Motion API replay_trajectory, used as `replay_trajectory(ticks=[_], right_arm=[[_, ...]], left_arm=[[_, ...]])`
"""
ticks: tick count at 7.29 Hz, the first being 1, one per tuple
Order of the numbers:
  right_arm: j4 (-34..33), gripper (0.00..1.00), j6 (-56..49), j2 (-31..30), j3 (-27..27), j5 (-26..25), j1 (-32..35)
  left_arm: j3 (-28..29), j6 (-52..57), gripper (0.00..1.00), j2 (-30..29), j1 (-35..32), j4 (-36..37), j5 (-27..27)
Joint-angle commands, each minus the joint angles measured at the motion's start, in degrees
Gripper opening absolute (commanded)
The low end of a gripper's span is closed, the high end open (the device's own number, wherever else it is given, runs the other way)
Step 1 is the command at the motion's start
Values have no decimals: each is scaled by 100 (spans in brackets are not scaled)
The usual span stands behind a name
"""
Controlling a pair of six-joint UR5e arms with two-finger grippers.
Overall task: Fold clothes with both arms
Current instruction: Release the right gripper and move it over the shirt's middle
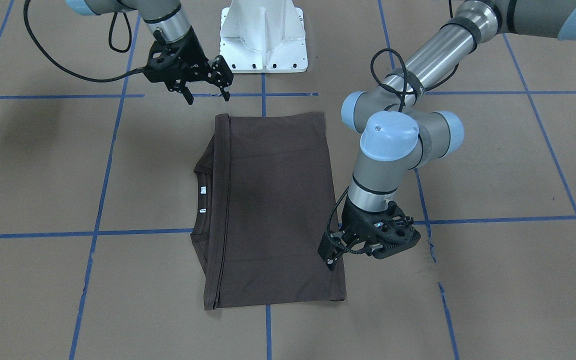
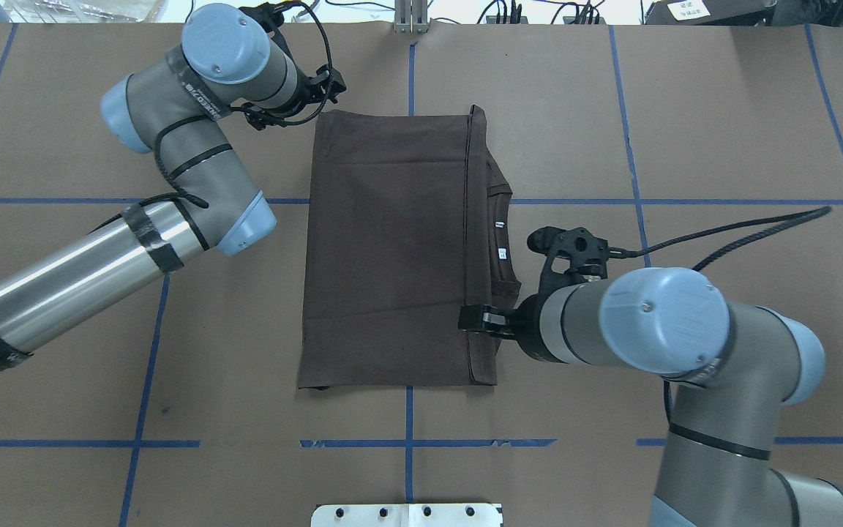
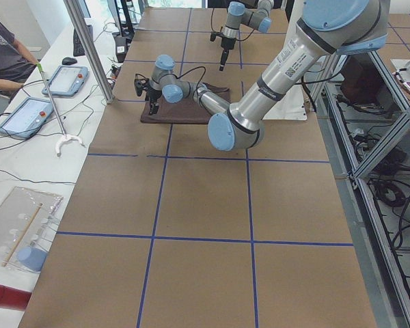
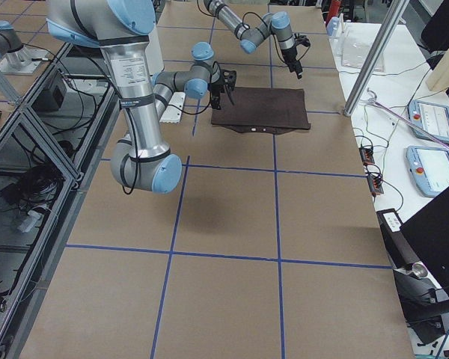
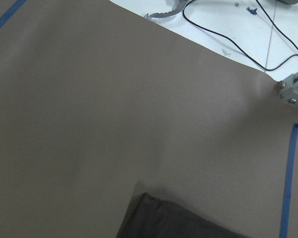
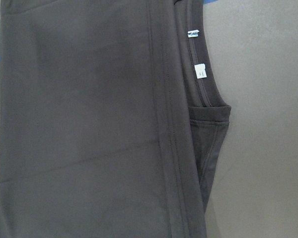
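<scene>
A dark brown short-sleeved T-shirt (image 2: pixel 392 249) lies flat in the middle of the brown paper-covered counter (image 1: pixel 493 160), which is crossed by blue tape lines. The shirt is folded into a tall rectangle. In the front-facing view its round ribbed collar (image 1: pixel 201 200) sticks out past the folded layer on the rectangle's left side, with 2 small white neck tags (image 1: pixel 202 190) showing inside it.

The right pincer (image 1: pixel 207 96), black and 2-fingered on a grey-silver arm with light-blue caps, hangs in the upper left of that view. It sits just beyond the shirt's upper left corner, its fingers spread wide and holding nothing. A black cable trails off behind it. Its wrist camera looks down on brown cloth and the collar.

The left pincer (image 1: pixel 335 252) sits at the lower right of the front-facing view, over the shirt's right-hand edge near the bottom corner. Its fingers are spread wide. Its wrist camera shows bare counter and 1 shirt corner at the bottom of the frame.

A white metal pedestal (image 1: pixel 263 40) stands at top centre.
</scene>
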Motion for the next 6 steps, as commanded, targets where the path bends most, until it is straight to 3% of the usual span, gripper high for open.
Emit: replay_trajectory(ticks=[1,3,6], right_arm=[[-738,100,-925,624,-698,-15,-13],[-1543,100,-1487,1247,-1339,-7,-65],[-1741,100,-1667,1338,-1790,54,-249]], left_arm=[[-1795,258,100,727,20,1044,-95],[-2092,258,100,862,29,1206,-279],[-2083,258,100,862,29,1206,-279]])
